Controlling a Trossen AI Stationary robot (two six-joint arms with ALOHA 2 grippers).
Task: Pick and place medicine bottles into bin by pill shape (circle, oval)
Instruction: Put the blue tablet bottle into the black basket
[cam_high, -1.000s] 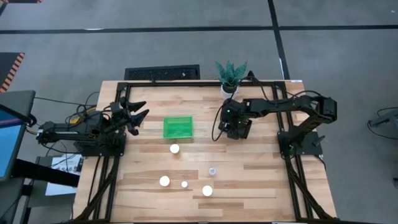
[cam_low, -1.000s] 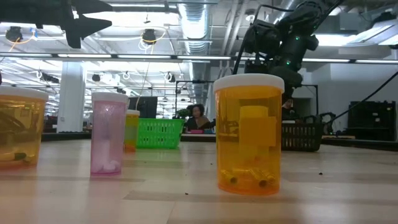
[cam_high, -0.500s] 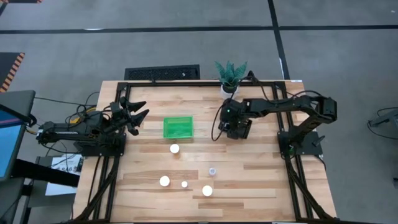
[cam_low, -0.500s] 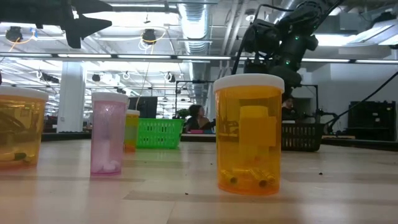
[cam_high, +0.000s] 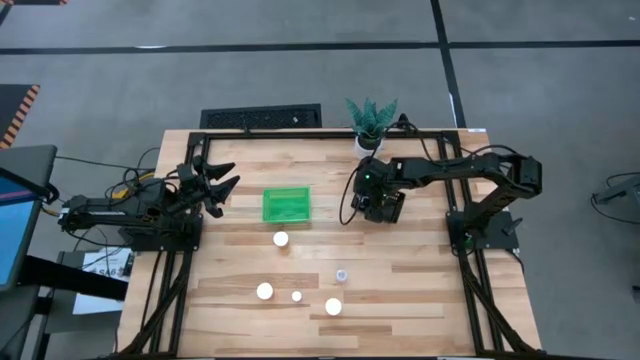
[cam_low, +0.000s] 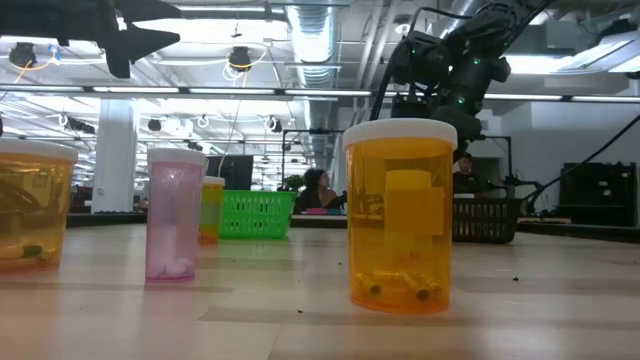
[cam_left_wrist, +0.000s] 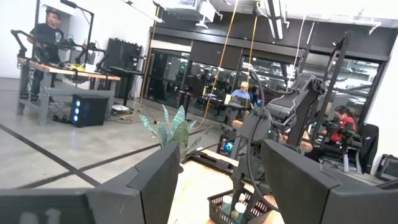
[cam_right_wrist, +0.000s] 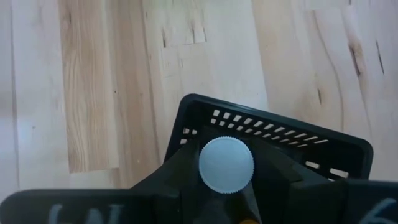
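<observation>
A potted plant (cam_high: 371, 122) stands at the table's far edge, a green bin (cam_high: 286, 205) mid-table. The right gripper (cam_right_wrist: 227, 186) pinches a white-capped bottle (cam_right_wrist: 226, 164) above the black basket (cam_right_wrist: 348, 155); only its wrist view shows this. The left gripper (cam_high: 222, 184), jaws spread, waits far left. Five bottles (cam_high: 281, 239) stand nearer.

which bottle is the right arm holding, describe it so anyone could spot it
Start at the black basket right of the green basket. Above it the right gripper clamps a white-capped bottle. Unlike the loose bottles nearer the table's front, it sits between fingers.
</observation>
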